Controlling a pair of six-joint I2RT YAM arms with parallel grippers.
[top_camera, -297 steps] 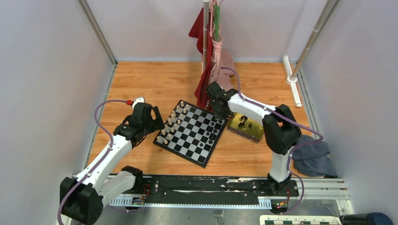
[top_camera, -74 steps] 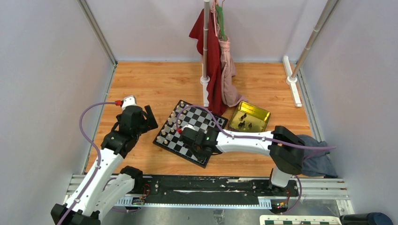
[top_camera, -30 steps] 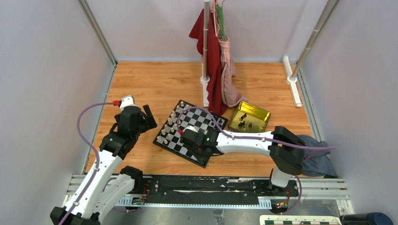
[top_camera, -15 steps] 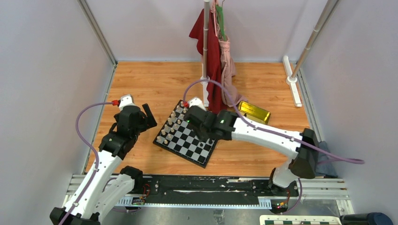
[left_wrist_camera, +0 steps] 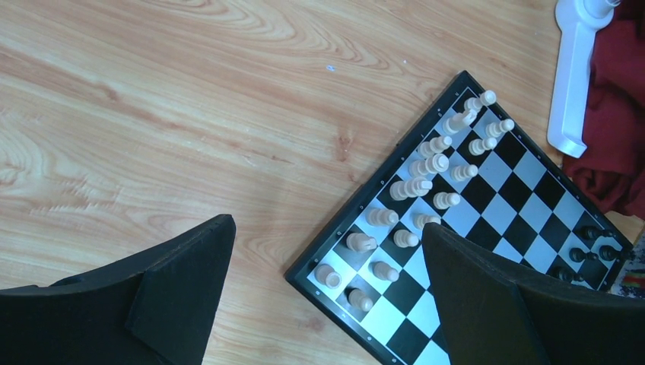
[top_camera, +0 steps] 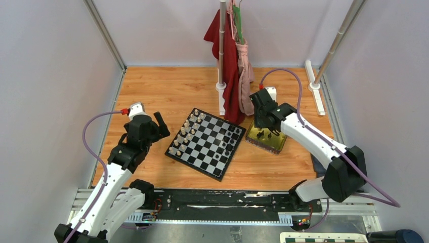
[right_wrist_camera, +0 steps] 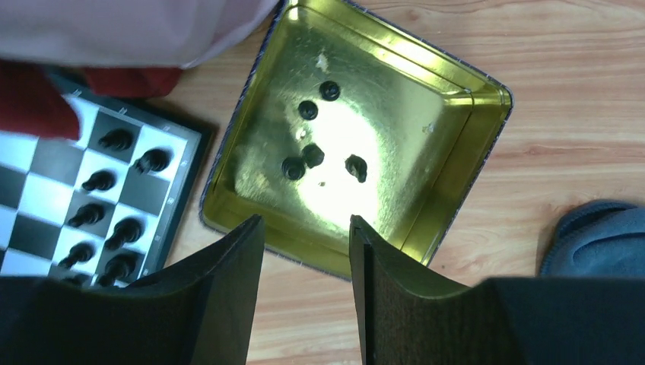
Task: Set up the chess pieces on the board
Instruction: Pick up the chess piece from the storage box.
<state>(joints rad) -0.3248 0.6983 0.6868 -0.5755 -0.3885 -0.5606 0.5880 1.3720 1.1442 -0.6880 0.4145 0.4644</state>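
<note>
The board lies tilted on the wooden table. Cream pieces fill its left side and several black chess pieces stand along its right edge. More black chess pieces lie in the gold tin tray just right of the board. My right gripper hovers above the tray, open, with nothing between its fingers. My left gripper hangs wide open and empty above the board's left corner.
A stand hung with red and pink cloths rises behind the board, and its white foot is near the far corner. Pink cloth hangs over the tray's far-left side. A blue-grey cloth lies right of the tray.
My right arm has swung from the board's near corner, across the board, to above the gold tray, and its jaws have widened. The left arm has risen a little.
</note>
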